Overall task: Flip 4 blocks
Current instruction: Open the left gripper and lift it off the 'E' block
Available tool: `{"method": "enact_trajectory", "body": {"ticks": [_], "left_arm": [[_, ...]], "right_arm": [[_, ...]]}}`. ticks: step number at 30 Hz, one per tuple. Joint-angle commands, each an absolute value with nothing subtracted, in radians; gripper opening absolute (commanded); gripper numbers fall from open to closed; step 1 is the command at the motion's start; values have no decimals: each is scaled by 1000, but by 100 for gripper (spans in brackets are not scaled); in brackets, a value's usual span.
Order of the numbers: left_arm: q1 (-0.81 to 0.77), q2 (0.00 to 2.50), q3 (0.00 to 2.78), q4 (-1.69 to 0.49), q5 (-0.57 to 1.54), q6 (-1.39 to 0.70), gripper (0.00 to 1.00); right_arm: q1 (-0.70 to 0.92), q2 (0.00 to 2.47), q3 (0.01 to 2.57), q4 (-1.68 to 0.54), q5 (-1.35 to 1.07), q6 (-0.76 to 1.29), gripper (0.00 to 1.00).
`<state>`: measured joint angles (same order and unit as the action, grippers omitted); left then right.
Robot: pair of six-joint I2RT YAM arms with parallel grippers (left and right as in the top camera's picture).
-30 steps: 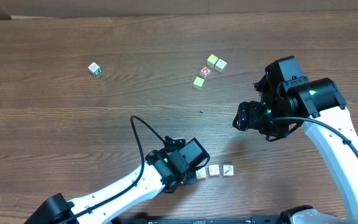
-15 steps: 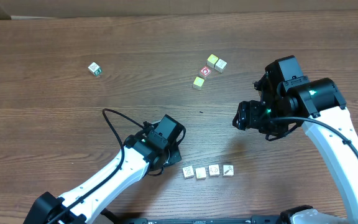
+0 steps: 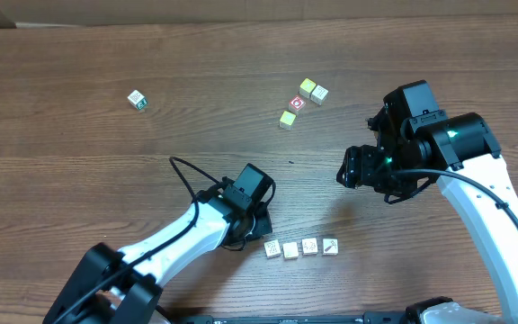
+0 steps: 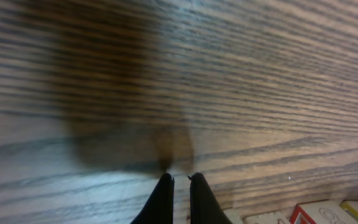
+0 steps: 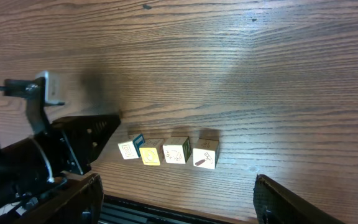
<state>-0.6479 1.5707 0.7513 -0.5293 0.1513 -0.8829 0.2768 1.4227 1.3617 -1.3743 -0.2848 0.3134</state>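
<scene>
Four small cream-faced wooden cubes (image 3: 290,250) sat in a tight row near the front edge of the dark wooden table (image 3: 106,180). The left gripper (image 4: 180,180) was pinched closed on nothing just beside the row's left end, seemingly between flips. The right gripper (image 3: 351,168) hung spread and empty, well apart. Another flip would need the left jaws parted around one cube without nudging its neighbours.

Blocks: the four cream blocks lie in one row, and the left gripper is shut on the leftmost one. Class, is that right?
Not quite. The four cream blocks do lie in one row, but the left gripper is shut on nothing: the left wrist view shows its jaws together, nothing between them.
</scene>
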Motion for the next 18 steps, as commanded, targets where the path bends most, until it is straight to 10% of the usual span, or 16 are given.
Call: {"method": "enact_trajectory", "body": {"ticks": [1, 18], "left_arm": [[-661, 1606, 754, -510, 212, -867, 4], [-739, 1616, 755, -493, 217, -899, 4]], "right_arm": [[279, 1414, 1382, -1371, -290, 306, 78], [279, 1414, 1382, -1383, -290, 306, 78]]}}
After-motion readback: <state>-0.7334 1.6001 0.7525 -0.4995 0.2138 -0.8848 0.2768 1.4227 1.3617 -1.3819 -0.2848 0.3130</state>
